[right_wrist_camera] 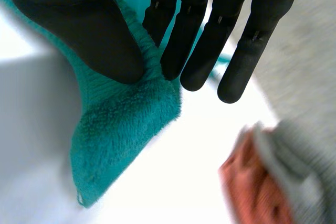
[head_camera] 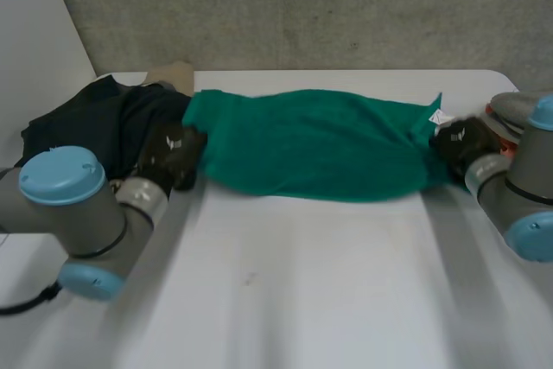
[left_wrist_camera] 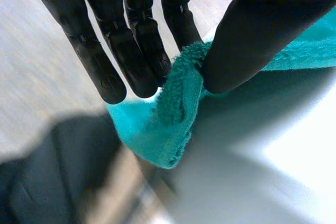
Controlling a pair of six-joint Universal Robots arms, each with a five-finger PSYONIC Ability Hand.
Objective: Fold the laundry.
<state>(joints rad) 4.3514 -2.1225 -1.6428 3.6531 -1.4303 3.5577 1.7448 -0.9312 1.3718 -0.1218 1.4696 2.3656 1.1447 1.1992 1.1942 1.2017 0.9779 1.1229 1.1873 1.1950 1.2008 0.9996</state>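
Over at the left a heap of dark clothes [head_camera: 91, 123] sits on the white surface [head_camera: 302, 283]. Just beside it, the left hand [head_camera: 173, 155] grips the green towel [head_camera: 311, 140]. Its wrist view shows the thumb squeezing a fold of the towel's short end against the fingers, close to a corner.

From there the towel runs straight across the far part of the surface, its long axis from one hand to the other. It is held up off the surface, spread out and billowing rather than flat. A small white label [head_camera: 436, 116] shows at its right end.

There the right hand [head_camera: 462, 140] clamps the opposite short end between thumb and fingers, and a corner of the towel pokes out past the fingertips. Beyond this hand lies some grey and orange cloth [head_camera: 511, 114].

Each hand holds its own end, so neither is nearer than the other. Whatever comes next turns on that crosswise line. The bare surface lies on the robot's side of the towel, so I'd guess the towel wants drawing that way and laying out smooth before the ends are brought together.
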